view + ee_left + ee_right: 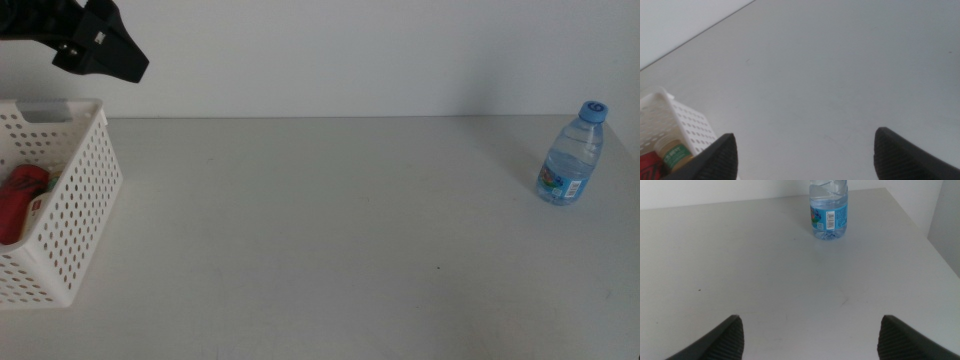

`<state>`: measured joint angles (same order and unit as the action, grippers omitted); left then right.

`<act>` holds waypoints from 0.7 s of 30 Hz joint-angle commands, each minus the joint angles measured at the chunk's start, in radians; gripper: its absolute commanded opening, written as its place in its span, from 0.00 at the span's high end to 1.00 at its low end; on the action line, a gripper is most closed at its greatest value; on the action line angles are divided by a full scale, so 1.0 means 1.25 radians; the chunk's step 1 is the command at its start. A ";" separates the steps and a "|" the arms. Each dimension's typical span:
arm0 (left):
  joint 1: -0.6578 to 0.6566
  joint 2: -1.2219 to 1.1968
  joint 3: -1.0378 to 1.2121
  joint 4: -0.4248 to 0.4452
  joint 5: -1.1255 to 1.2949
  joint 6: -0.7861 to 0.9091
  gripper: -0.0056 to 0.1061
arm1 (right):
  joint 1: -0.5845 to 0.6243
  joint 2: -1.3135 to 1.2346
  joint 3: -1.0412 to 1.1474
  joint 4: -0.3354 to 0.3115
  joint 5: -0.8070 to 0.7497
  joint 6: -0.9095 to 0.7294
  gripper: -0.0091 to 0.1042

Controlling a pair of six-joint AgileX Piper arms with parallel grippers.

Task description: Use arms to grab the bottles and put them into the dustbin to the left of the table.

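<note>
A small clear water bottle (573, 155) with a blue cap stands upright at the far right of the table (320, 230). In the right wrist view the bottle (828, 210) stands well ahead of my right gripper (811, 330), which is open, empty and out of the middle view. My left gripper (120, 55) hangs open and empty above the white dustbin (80, 210) at the table's left. The red can (20, 200) lies inside the dustbin. The left wrist view (805, 145) shows the dustbin (685, 120) holding the pale-yellow bottle (674, 152) and the red can (650, 167).
A plain white wall runs behind the table's back edge. The table's right edge (920, 225) lies close to the water bottle.
</note>
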<state>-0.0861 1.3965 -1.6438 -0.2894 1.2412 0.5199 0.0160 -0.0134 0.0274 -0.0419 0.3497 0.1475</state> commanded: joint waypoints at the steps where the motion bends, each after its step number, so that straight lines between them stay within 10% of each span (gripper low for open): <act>1: -0.051 -0.079 0.031 -0.009 -0.069 -0.024 0.11 | -0.004 -0.017 -0.007 -0.007 -0.044 -0.008 0.09; 21: -0.154 -0.636 0.586 0.105 -0.387 -0.219 0.11 | -0.004 -0.017 -0.007 -0.007 -0.044 -0.008 0.09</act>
<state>-0.2718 0.6027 -0.8886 -0.1506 0.8393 0.2681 0.0160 -0.0134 0.0274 -0.0419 0.3497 0.1475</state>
